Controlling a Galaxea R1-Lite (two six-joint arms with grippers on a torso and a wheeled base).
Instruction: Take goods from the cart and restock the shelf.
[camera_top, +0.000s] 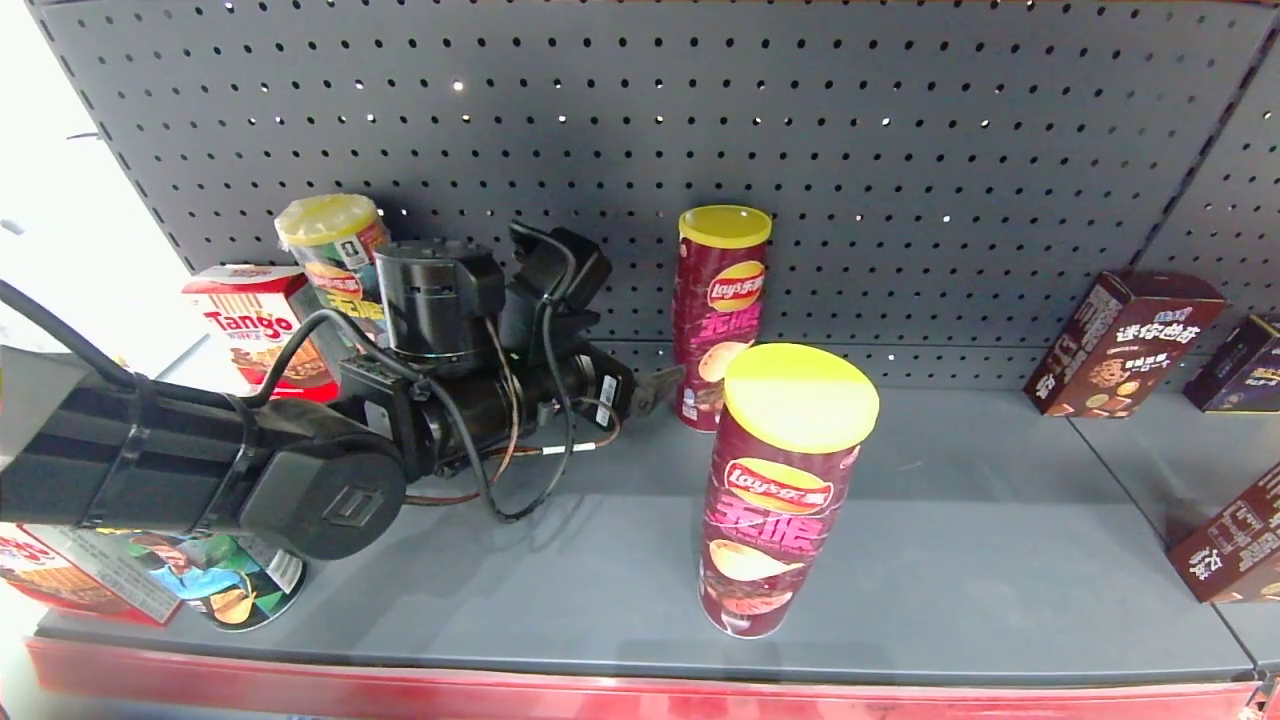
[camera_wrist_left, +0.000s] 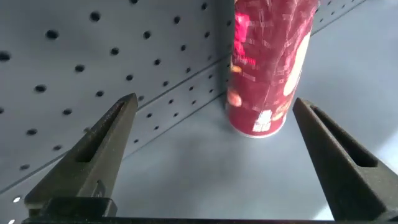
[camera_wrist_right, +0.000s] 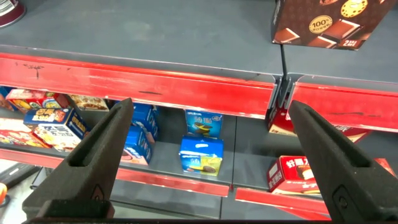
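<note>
— While the left gripper is held over the shelf, how are its fingers set?
— They are spread wide and nothing is grasped. The rear maroon can is seen just beyond the tips, untouched, upright against the pegboard.
— And the right gripper?
— It is likewise spread and empty, held out before a red shelf edge; blue boxes are seen on a lower level.
— How many cans are counted?
— Four. Two are maroon with yellow lids: the rear one, and the front maroon can, stood nearer the edge and apart from it. Two are green-patterned: the back green can behind the arm, the front green can beneath it.
— And boxes?
— Five in the head view: a red-and-white box at the left back, a red box at the left front, and three brown boxes at the right.
— The surface?
— A grey shelf is edged in red along its front.
</note>
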